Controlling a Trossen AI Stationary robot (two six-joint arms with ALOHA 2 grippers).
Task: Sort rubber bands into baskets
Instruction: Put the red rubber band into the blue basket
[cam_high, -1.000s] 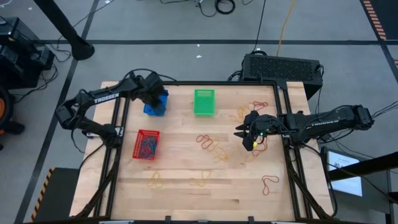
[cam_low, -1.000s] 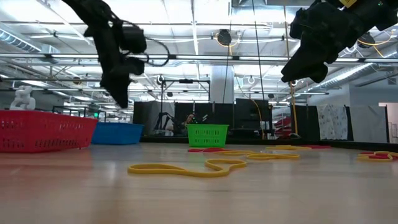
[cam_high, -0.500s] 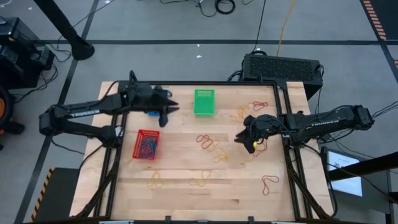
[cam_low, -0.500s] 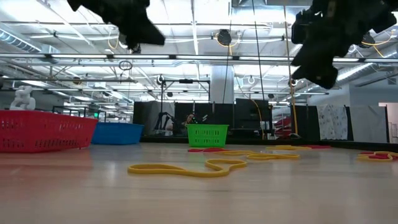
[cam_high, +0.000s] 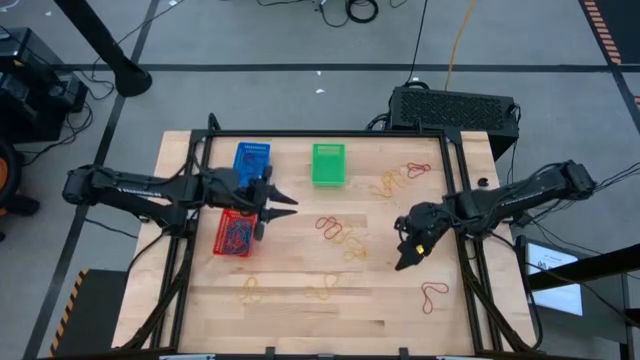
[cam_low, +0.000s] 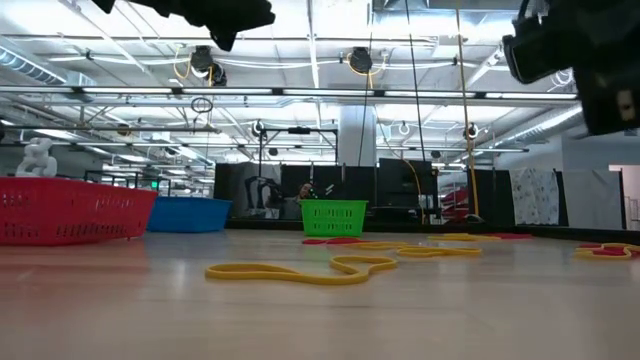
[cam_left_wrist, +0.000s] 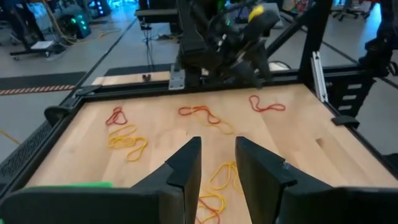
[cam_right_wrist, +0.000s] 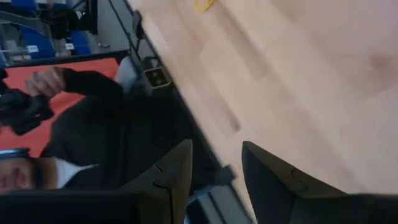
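Left hand (cam_high: 285, 206) hangs above the bench (cam_high: 300, 320), just beside the red basket (cam_high: 235, 233), fingers (cam_left_wrist: 186, 165) a narrow gap apart w/ nothing between them, pointing toward the bench's middle. Right hand (cam_high: 408, 255) sits over the right part of the bench, tipped down toward the near edge; in its wrist view we see its fingers (cam_right_wrist: 174, 171) apart and empty, w/ bare wood beyond and, past the bench edge, a person in a dark sleeve (cam_right_wrist: 93, 134). Working near to far in the overhead view: yellow bands (cam_high: 250, 291) lie near the front edge at left, more yellow ones (cam_high: 322, 292) at centre, a red band (cam_high: 433, 296) at front right. Mid-bench we see a red and yellow tangle (cam_high: 340, 236) between the two hands. The red basket holds a heap of bands, red and blue. Farther back stand the blue basket (cam_high: 251, 158) and green basket (cam_high: 327, 164), well apart from each other; right of the green one more red and yellow bands (cam_high: 400, 176) lie loose. Behind the bench sits a black box w/ grille (cam_high: 452, 106).
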